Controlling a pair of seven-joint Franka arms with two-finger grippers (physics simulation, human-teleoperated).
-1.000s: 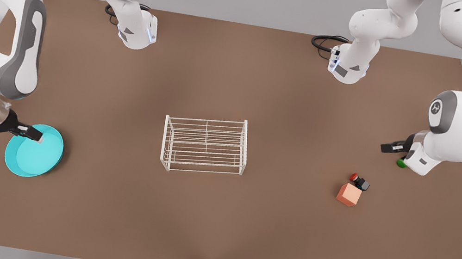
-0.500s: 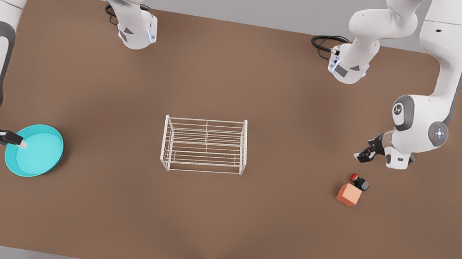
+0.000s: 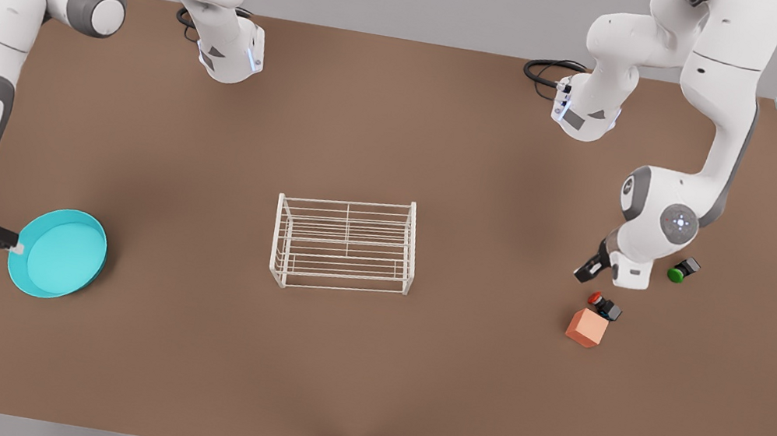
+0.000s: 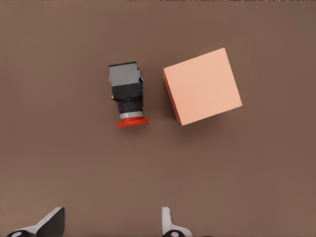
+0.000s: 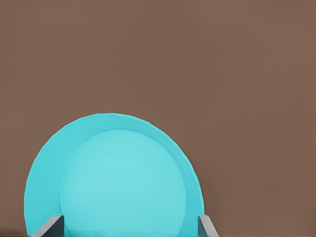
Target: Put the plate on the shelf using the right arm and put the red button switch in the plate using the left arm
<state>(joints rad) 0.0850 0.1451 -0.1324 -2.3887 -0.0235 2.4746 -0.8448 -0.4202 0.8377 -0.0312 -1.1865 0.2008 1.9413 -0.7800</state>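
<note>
Wrist views, left gripper (image 4: 111,224) spread wide, right gripper (image 5: 128,227) too

You find no readable text, label, brand name or number on anything in these views. The nearest thing to a sign is a small round emblem on the grey joint cover of the white robot arm (image 3: 678,221) at the front view's right, and you cannot make out what it shows.
</note>
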